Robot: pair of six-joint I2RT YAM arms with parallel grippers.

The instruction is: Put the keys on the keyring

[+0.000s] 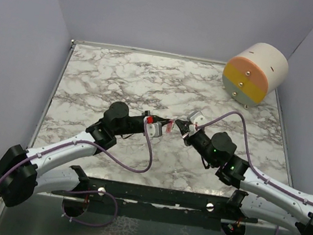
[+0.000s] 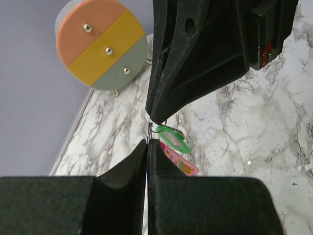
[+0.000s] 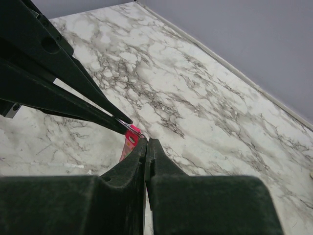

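Both arms meet above the middle of the marble table (image 1: 121,76). My left gripper (image 2: 147,142) is shut on the thin wire keyring (image 2: 150,128), which runs up out of its tips. My right gripper (image 2: 155,119) comes in from the opposite side, shut tip to tip on the same ring. The green key (image 2: 172,138) and the pink-red key (image 2: 182,165) hang from the ring beside the left fingers. In the right wrist view, my right gripper (image 3: 146,141) meets my left gripper (image 3: 126,126), with the pink-red key (image 3: 130,141) dangling below. From above, the left gripper (image 1: 168,123) and right gripper (image 1: 178,124) nearly touch.
A round drum (image 1: 254,73) with a peach, yellow and grey face and small knobs lies on its side at the back right corner; the same drum (image 2: 100,46) shows in the left wrist view. Grey walls (image 1: 13,41) enclose the table on three sides.
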